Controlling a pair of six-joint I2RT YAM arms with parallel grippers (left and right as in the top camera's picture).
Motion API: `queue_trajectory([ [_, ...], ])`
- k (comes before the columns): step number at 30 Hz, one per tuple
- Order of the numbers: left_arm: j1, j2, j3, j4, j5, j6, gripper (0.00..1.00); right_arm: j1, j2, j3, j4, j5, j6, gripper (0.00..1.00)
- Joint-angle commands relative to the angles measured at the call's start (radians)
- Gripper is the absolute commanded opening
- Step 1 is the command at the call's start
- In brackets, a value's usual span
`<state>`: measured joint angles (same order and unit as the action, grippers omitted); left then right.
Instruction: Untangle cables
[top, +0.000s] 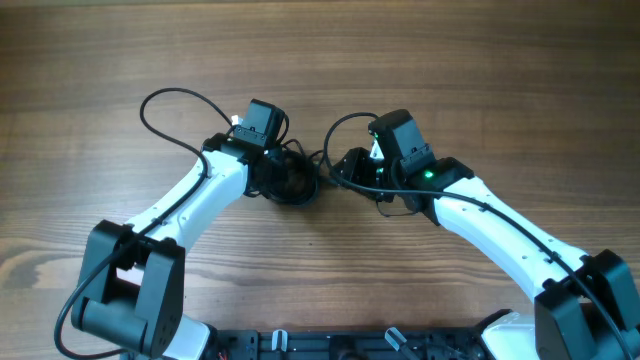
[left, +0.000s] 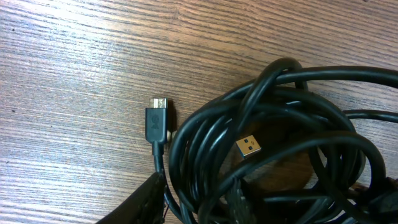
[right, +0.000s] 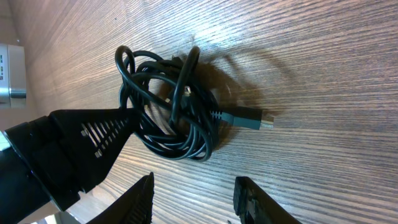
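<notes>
A: How far along is the untangling?

B: Barely begun, I judge. From the left: the left gripper (top: 272, 172) sits down on the cables (top: 296, 184), its tips buried among strands, so I cannot tell whether it pinches 1 or merely rests there. The cables are 1 tight black knot near the middle of the table, between the 2 arms. 2 plug ends poke out: a small plug (left: 157, 118) and a gold-faced plug (left: 249, 147). No strand lies separated. Just right of the knot, the right gripper (right: 196, 182) is poised with fingers spread, holding nothing.

A: And the surface, the room?

B: A brown wood-grain table (top: 480, 60) with soft glare. No walls or floor show.
</notes>
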<state>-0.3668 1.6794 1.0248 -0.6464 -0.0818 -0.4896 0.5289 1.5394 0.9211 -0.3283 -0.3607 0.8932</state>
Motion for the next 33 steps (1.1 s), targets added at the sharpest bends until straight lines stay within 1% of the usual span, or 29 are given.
queue_trajectory([
  [1,-0.003,0.010,0.006,0.000,-0.013,0.011,0.35,0.004,0.017,0.006,0.001,0.016,0.007,0.45],
  [6,-0.003,0.010,-0.024,0.013,-0.013,0.011,0.34,0.004,0.017,0.006,0.002,0.016,0.008,0.45],
  [9,-0.003,0.010,-0.045,0.039,-0.013,0.011,0.25,0.004,0.017,0.006,0.005,0.016,0.008,0.45],
  [12,-0.003,0.010,-0.045,0.061,-0.013,0.011,0.19,0.004,0.017,0.006,0.006,0.016,0.008,0.45],
  [13,-0.003,0.010,-0.045,0.064,-0.008,0.011,0.14,0.004,0.017,0.006,0.009,0.016,0.008,0.45],
  [14,-0.003,0.010,-0.045,0.065,0.005,0.011,0.09,0.004,0.017,0.006,0.014,0.016,0.007,0.41],
  [15,-0.003,0.010,-0.045,0.065,0.033,0.011,0.04,0.004,0.017,0.006,0.024,0.016,0.006,0.36],
  [16,-0.003,0.010,-0.045,0.065,0.057,0.011,0.04,0.004,0.017,0.006,0.029,0.016,0.006,0.32],
  [17,-0.003,0.010,-0.045,0.064,0.090,0.011,0.04,0.004,0.017,0.006,0.029,0.014,0.008,0.33],
  [18,-0.003,0.010,-0.045,0.064,0.116,0.011,0.04,0.004,0.017,0.006,0.028,0.000,0.007,0.40],
  [20,-0.003,0.009,-0.045,0.068,0.119,0.011,0.04,0.004,0.017,0.006,0.029,-0.006,0.010,0.43],
  [21,-0.003,0.009,-0.045,0.076,0.119,0.011,0.04,0.004,0.017,0.006,0.034,-0.002,0.034,0.48],
  [25,-0.025,0.009,-0.045,0.098,0.118,0.022,0.04,0.004,0.017,0.006,0.084,0.039,0.031,0.55],
  [29,-0.051,0.009,-0.045,0.097,0.115,0.034,0.04,0.004,0.029,0.006,0.116,0.102,0.030,0.55],
  [33,-0.055,0.010,-0.045,0.097,0.115,0.034,0.04,0.005,0.132,0.006,0.198,0.098,0.034,0.55],
])
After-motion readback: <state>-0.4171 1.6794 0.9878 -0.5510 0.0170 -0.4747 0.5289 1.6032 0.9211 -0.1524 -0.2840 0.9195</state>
